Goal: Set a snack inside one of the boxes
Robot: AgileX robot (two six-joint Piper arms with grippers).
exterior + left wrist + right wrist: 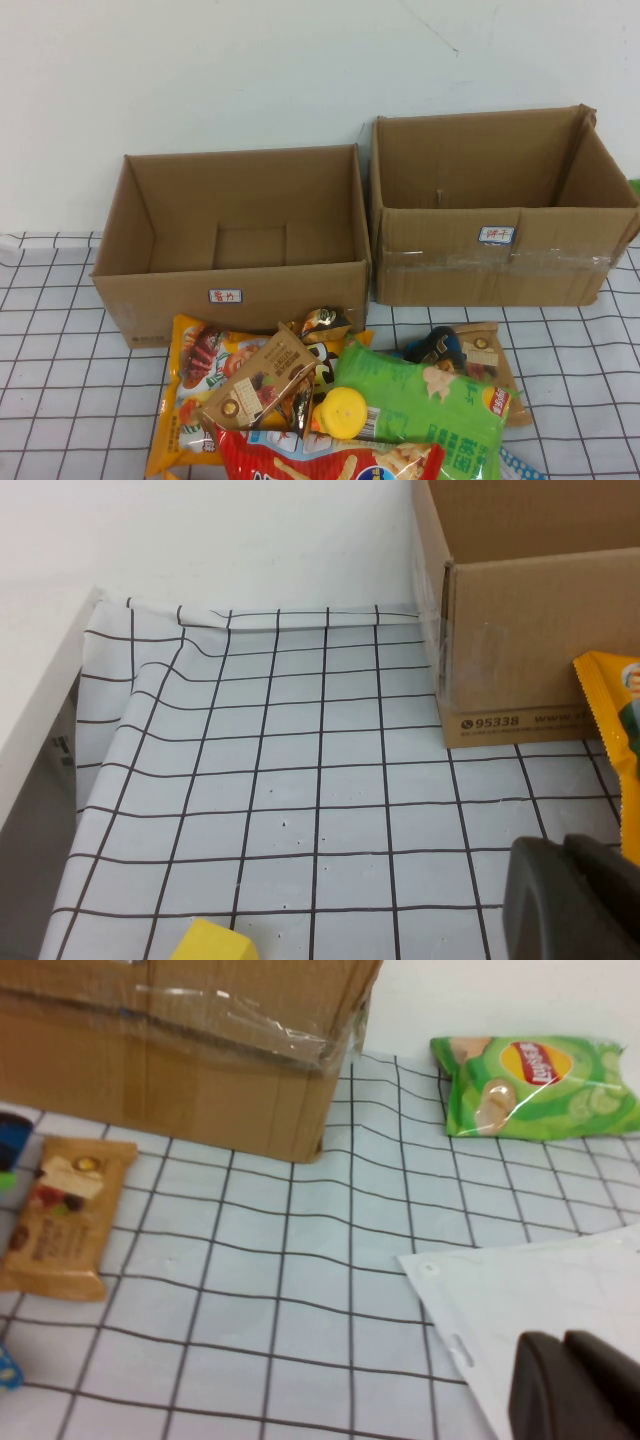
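Left claw [575, 900] and right claw [575, 1385] hover low over the counter [60, 400]; grip unclear. Nothing picked yet; next, reach the snack pile [330, 410].

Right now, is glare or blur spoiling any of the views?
High view: even light, sharp, box labels too small to read. Right wrist view: glare on the box's tape, soft focus, right pincer dark blur. Left wrist view: crisp grid, left pincer blurred.

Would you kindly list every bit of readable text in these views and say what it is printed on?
"95338": printed low on the left cardboard box.
White label on the left cardboard box front: red characters, too blurred to read.
White label on the right cardboard box: unreadable.
Green chip bag: red-and-yellow logo, lettering unreadable.
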